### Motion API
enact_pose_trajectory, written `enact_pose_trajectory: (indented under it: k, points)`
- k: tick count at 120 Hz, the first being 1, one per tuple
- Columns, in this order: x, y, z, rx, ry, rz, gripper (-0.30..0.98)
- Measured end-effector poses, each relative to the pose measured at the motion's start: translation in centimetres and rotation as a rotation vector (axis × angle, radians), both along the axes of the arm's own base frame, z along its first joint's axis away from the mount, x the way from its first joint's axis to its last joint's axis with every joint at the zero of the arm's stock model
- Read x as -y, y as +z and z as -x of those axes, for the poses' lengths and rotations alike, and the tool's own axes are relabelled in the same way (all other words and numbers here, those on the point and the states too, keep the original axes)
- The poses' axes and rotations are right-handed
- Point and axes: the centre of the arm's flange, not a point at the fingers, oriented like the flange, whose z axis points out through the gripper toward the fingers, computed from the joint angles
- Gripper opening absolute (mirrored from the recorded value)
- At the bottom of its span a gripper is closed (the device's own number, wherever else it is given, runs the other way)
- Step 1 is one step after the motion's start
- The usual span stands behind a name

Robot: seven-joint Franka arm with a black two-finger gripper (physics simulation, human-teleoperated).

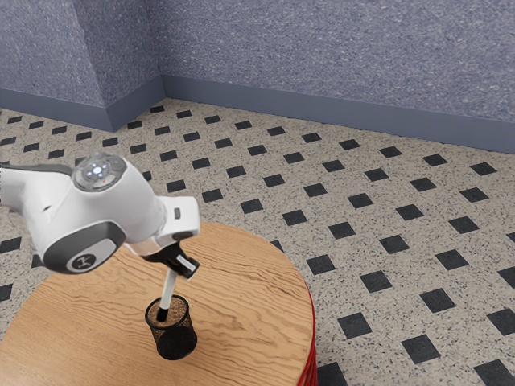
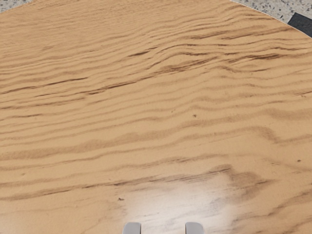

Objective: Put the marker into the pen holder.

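My gripper (image 1: 179, 264) is above the pen holder (image 1: 176, 341), shut on the marker (image 1: 168, 289) near its upper end. The marker is white with a black lower end and hangs slightly tilted. Its black end is within the holder's round mouth, by the side toward the exterior view's left. The holder is a black mesh cup standing upright on the table. In the wrist view, the two grey fingertips of my gripper (image 2: 163, 229) stand apart at the lower edge; the marker's gripped part is hidden by the hand in the exterior view.
The round wooden table (image 1: 249, 289) has a curved edge toward the exterior view's right, with a red side below. Speckled floor (image 1: 362, 233) with black squares lies beyond it, up to a blue-grey wall (image 1: 346, 48).
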Motion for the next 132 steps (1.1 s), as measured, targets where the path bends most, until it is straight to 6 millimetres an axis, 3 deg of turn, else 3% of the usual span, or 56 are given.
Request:
enact_pose_trajectory:
  k: [17, 40, 51, 65, 69, 73, 81, 90, 96, 105, 132]
  points:
    - [0.0, -0.2, -0.2, 0.012, 0.000, 0.004, -0.04]
    - [-0.1, 0.0, -0.2, 0.021, 0.002, 0.015, 0.36]
    - [-0.8, 0.9, -0.2, 0.036, 0.019, 0.018, 0.47]
    - [-3.5, 2.1, -0.8, 0.047, 0.086, 0.030, 0.56]
    - [-4.0, 3.1, -1.2, 0.060, 0.099, 0.035, 0.58]
    - [-4.1, 5.4, -2.2, 0.083, 0.111, 0.037, 0.60]
    - [-4.2, 11.5, -4.5, 0.119, 0.155, 0.053, 0.62]
    - [-4.2, 20.5, -9.4, 0.143, 0.219, 0.067, 0.64]
    - [-4.5, 23.9, -11.1, 0.119, 0.255, 0.068, 0.65]
    - [-5.0, 25.1, -11.5, 0.044, 0.303, 0.044, 0.66]
    - [-5.3, 24.2, -9.8, -0.154, 0.359, 0.029, 0.68]
